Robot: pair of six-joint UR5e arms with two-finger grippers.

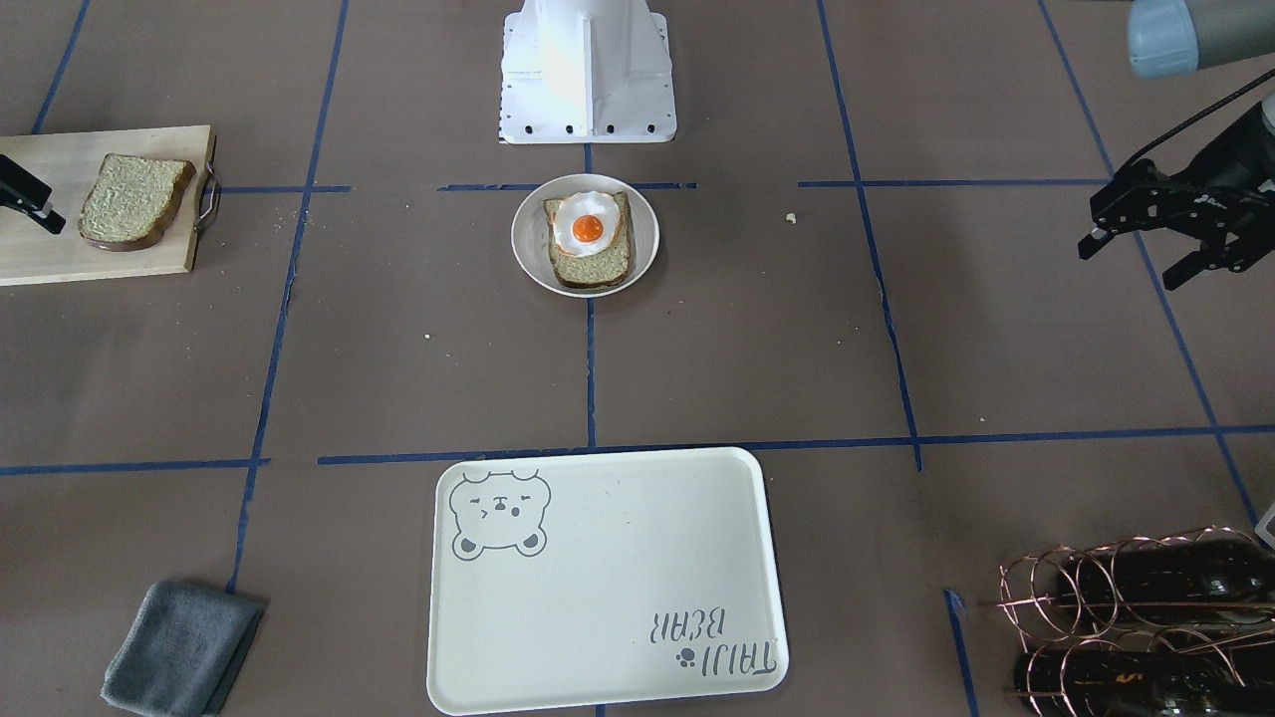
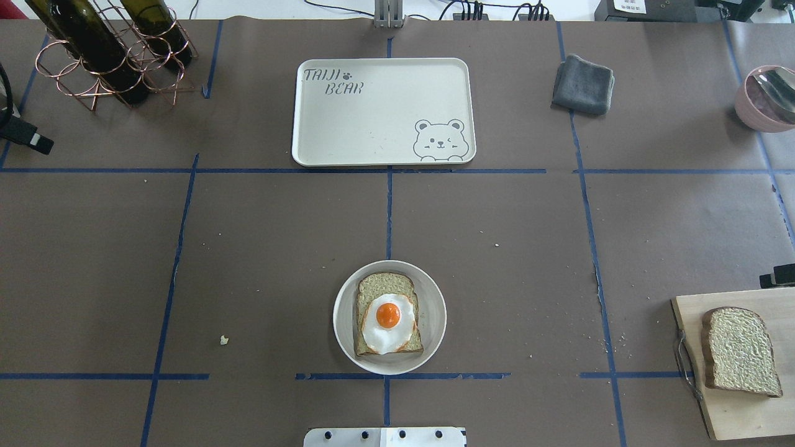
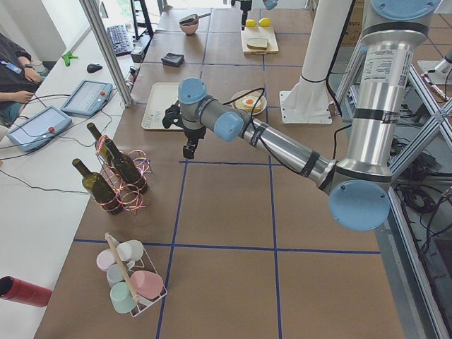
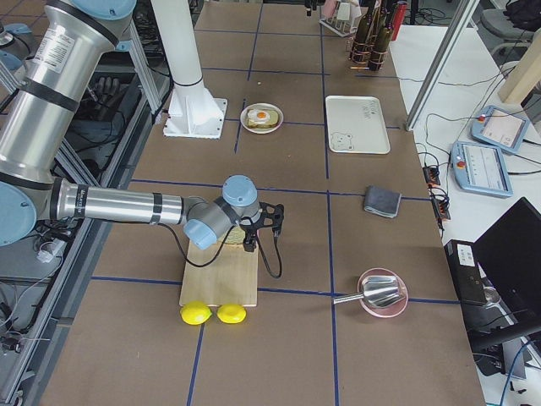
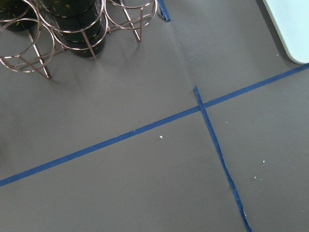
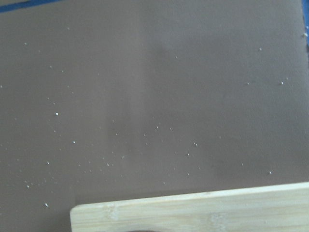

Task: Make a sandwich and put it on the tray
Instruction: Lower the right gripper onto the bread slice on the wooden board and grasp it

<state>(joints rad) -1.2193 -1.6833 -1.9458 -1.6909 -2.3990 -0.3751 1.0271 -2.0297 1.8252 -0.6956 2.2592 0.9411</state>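
Note:
One bread slice [image 2: 385, 285] with a fried egg [image 2: 388, 320] on top lies on a round white plate [image 2: 345, 329] at the table's middle, near the robot base; the egg also shows in the front view [image 1: 588, 227]. The second bread slice [image 2: 739, 351] lies on a wooden board [image 2: 733, 416] on the robot's right. The cream bear tray [image 2: 372, 118] is empty at the far side. My left gripper [image 1: 1136, 261] hangs open and empty above the table, far from the plate. My right gripper [image 4: 262, 233] hovers beside the board's slice, seemingly open and empty.
A copper rack with wine bottles [image 2: 105, 49] stands far left. A folded grey cloth [image 2: 582, 84] lies right of the tray. A pink bowl with a spoon [image 2: 767, 96] sits far right. Two lemons [image 4: 211, 313] lie at the board's end.

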